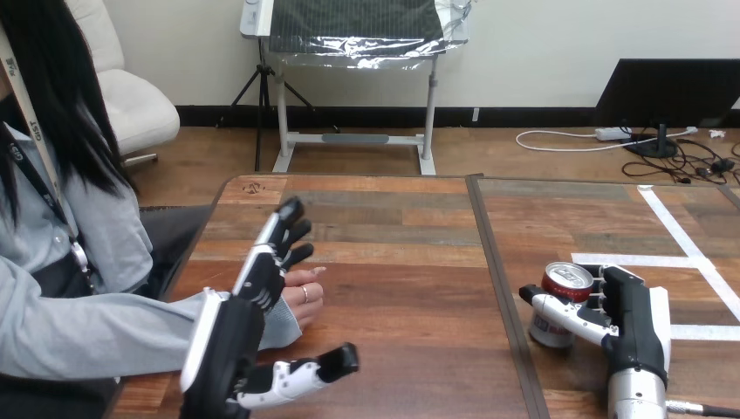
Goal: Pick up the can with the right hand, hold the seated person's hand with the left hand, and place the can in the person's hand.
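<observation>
The can [565, 281] stands upright on the wooden table [393, 262], right of the dark seam [493, 262] that runs from the far edge to the near edge. It sits closer to the near edge, just left of the white tape lines [689, 253]. It has a red top and a silver body; what it holds cannot be seen.

The right hand [633, 319] comes up from the near edge at the table's right side and is wrapped round the can. Its thumb [558, 316] lies across the can's near side and its fingers [600, 279] curl round the far side.

The person's hand [307, 295] rests on the table by the left edge, partly hidden behind the robot's left hand [253, 288]. The left hand stands over it with the white-shelled back facing left. Its fingers [284, 231] are straight and point toward the far edge, and its thumb [305, 371] is spread wide toward the table's middle. Nothing is clamped in it, and whether it touches the person's hand cannot be told.
</observation>
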{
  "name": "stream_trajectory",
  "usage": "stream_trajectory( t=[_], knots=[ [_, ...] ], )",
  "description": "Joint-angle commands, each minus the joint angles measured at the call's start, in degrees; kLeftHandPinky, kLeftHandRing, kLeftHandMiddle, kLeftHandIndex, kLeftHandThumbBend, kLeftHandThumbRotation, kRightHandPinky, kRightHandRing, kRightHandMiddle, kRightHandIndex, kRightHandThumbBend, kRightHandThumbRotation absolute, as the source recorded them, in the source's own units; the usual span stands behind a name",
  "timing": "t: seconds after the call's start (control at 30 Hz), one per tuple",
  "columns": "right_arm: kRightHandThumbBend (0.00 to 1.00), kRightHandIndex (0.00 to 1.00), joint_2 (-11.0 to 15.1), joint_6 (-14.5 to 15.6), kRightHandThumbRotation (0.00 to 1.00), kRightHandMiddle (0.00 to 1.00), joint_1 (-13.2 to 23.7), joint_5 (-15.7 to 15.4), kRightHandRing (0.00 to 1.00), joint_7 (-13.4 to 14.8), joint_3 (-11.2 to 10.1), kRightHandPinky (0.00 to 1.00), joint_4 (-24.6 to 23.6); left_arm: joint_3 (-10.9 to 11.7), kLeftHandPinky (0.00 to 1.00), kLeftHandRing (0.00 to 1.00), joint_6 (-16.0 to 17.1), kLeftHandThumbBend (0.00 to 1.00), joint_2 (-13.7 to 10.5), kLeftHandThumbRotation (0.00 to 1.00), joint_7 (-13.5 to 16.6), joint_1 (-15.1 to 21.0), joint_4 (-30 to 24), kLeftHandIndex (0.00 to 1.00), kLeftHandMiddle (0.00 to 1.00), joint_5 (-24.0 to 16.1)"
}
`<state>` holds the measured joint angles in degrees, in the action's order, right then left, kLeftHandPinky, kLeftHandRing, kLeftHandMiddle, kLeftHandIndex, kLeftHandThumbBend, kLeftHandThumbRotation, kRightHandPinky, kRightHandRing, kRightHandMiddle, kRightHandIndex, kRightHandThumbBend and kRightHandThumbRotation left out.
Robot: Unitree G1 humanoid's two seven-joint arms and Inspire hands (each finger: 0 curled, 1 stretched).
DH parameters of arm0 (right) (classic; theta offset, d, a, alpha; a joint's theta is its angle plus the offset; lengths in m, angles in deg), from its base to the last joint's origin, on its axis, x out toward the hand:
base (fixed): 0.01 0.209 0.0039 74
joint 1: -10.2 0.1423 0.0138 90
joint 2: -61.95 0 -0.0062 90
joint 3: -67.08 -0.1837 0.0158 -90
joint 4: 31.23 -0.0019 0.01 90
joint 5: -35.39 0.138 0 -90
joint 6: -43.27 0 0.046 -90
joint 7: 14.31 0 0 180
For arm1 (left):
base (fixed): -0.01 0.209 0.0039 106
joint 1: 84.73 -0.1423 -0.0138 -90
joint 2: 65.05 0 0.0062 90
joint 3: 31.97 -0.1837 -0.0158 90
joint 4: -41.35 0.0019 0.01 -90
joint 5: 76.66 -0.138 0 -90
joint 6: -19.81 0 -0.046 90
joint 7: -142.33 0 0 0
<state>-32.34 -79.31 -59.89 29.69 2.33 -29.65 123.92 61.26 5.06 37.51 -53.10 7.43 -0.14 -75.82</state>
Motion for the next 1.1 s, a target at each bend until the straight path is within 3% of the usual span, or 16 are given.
stream_trajectory(
  t=[0.0, 0.17, 0.33, 0.73, 1.07],
  knots=[
    [0.82, 0.50, 1.0, 0.0, 0.00, 0.51, 0.8, -1.1, 0.45, -1.2, 1.3, 0.40, -3.6, 3.4, 0.86, 0.94, -2.6, 1.00, 0.0, 0.52, 6.1, 1.0, -5.2, 0.95, 0.96, -9.8],
    [0.81, 0.50, 1.5, -1.4, 0.00, 0.51, 0.8, -1.6, 0.44, -2.3, 1.9, 0.39, -4.7, 5.6, 0.90, 0.95, -6.6, 1.00, -1.0, 0.54, 14.6, 0.0, -9.8, 0.97, 0.97, -22.6],
    [0.81, 0.49, 1.6, -1.2, 0.00, 0.50, 1.0, -1.7, 0.45, -3.1, 1.9, 0.40, -6.0, 5.2, 0.94, 0.97, -12.0, 1.00, -2.2, 0.55, 20.6, -0.8, -13.9, 0.98, 0.98, -30.5],
    [0.82, 0.48, 2.1, -1.0, 0.00, 0.48, 1.4, -3.0, 0.42, -3.5, 2.3, 0.38, -9.0, 2.4, 1.00, 1.00, -24.0, 1.00, -5.6, 0.45, 30.2, -1.5, -21.6, 1.00, 1.00, -42.4],
    [0.81, 0.49, 3.0, -1.5, 0.00, 0.47, 1.8, -4.3, 0.40, -4.8, 3.0, 0.36, -10.6, 0.3, 1.00, 1.00, -31.1, 1.00, -9.7, 0.42, 33.2, -0.7, -24.6, 1.00, 1.00, -44.9]
  ],
)
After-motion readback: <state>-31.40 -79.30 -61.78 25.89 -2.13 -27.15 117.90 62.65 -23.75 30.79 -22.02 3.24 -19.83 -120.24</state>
